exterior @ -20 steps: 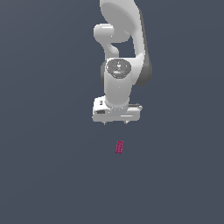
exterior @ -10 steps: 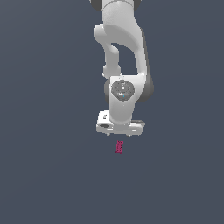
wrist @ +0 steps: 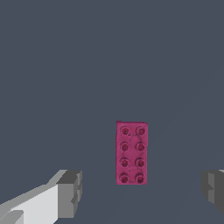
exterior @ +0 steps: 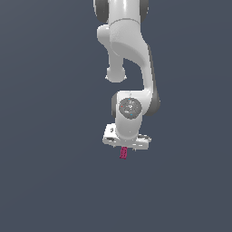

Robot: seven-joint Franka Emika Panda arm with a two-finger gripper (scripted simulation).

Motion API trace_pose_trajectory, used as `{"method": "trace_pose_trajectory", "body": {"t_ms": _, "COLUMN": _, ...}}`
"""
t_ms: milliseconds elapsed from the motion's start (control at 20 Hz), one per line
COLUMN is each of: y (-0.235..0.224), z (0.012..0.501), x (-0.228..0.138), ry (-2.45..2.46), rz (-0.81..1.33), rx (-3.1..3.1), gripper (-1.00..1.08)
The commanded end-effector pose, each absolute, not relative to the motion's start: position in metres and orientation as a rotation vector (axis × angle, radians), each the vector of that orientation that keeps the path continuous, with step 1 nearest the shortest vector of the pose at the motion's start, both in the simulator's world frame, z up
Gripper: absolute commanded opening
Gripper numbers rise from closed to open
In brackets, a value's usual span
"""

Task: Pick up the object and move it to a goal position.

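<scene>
Floor (exterior: 45,181): plain dark slate-grey surface, fills the background in both views, no markings. Arm (exterior: 129,50): white Franka, comes in from the top edge of the exterior view, bends through a rounded elbow and drops down to a wrist joint with a grey circular cap facing the camera. Hand body is a white crossbar below that wrist, tilted slightly so that its end on the exterior view's left sits a little higher. Gripper (wrist: 140,192): spread wide apart; in the wrist view the two grey fingertips (wrist: 70,193) sit at opposite sides of the frame with a broad stretch of bare floor between them, nothing held. In the exterior view the fingers themselves are too small to separate from the hand body. Object (wrist: 131,153): magenta-pink rectangular toy brick, two columns of four round studs on its upper face, lying flat on the floor. Wrist view puts it in the gap between the fingertips, nearer the middle than either finger and touching neither; its long side runs across the line joining the two fingertips. In the exterior view the brick (exterior: 123,153) shows as a small pink sliver directly under the hand body, just below its lower edge.
</scene>
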State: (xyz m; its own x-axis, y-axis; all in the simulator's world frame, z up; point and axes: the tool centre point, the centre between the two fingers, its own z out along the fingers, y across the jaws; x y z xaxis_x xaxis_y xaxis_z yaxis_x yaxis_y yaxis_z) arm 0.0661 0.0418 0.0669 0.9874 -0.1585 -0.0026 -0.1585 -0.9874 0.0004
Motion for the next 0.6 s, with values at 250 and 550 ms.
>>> {"method": "trace_pose_trajectory", "body": {"t_ms": 250, "y": 0.043, "z": 0.061, "x": 0.068, "ry": -0.262, "rz": -0.002, "rx": 3.130, "gripper": 1.00}}
{"method": "trace_pose_trajectory", "body": {"t_ms": 550, "y": 0.043, "z": 0.039, "x": 0.068, "ry": -0.264, "rz": -0.001, "rx": 3.130, "gripper": 1.00}}
